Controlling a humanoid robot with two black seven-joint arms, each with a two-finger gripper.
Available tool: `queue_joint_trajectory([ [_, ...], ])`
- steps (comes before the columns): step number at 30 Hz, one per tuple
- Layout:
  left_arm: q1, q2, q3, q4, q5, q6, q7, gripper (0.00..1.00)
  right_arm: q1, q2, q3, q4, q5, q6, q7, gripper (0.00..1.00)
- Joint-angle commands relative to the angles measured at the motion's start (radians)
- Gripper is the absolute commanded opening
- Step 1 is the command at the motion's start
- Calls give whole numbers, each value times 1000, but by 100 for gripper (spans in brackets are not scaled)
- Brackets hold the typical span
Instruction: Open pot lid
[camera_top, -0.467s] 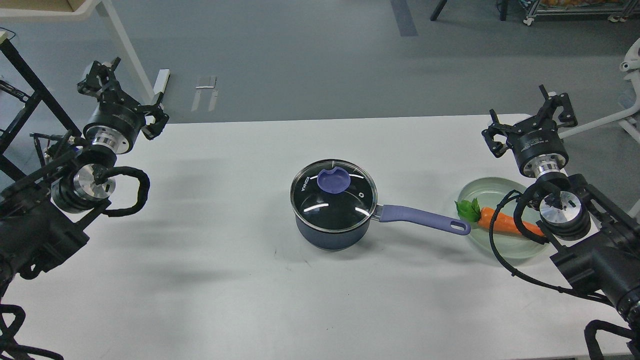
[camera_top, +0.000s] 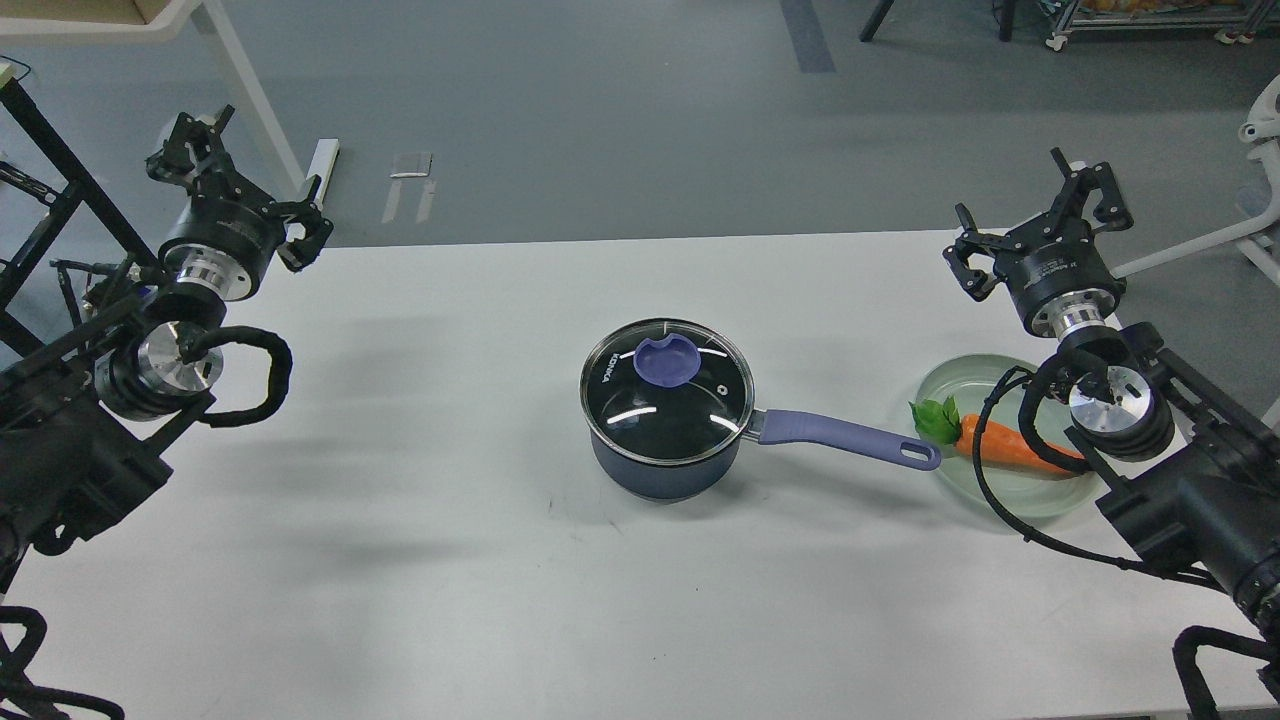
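A dark blue pot (camera_top: 660, 470) stands in the middle of the white table (camera_top: 420, 520). Its glass lid (camera_top: 668, 392) sits flat on the pot, with a purple knob (camera_top: 668, 360) on top. The purple pot handle (camera_top: 850, 439) points right. My left gripper (camera_top: 238, 182) is open and empty at the far left table corner, far from the pot. My right gripper (camera_top: 1038, 220) is open and empty near the far right edge, well right of the pot.
A pale green plate (camera_top: 975, 380) with an orange toy carrot (camera_top: 1010, 448) lies right of the pot handle, partly behind my right arm's cable. White table legs (camera_top: 250, 95) and a black frame (camera_top: 60, 170) stand beyond the table at the left.
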Motion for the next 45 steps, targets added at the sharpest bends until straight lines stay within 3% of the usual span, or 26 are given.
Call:
queue_joint_trajectory([
  [1,1,2,0,-3,0,-1,8,99,79,-105,-134,47,-2,-4,4,100],
  [10,4,43,21,-12,12,-7,11,99,392,-337,-593,219,-176,-5,7,100],
  [15,7,74,21,-50,38,-21,42,99,549,-416,-792,378,-452,-27,9,100],
  [25,1,123,93,-95,60,-4,44,99,869,-476,-1289,725,-1135,-90,13,99],
  [32,-14,126,99,-113,63,-5,47,99,892,-473,-1414,776,-1545,-143,35,98],
  [37,-14,123,99,-115,63,-5,45,99,883,-437,-1477,774,-1577,-143,56,96],
  [41,-27,123,99,-115,66,-5,45,99,879,-403,-1512,773,-1578,-142,102,94],
  [45,-50,123,99,-113,107,-4,45,99,857,-380,-1523,751,-1583,-143,108,85],
])
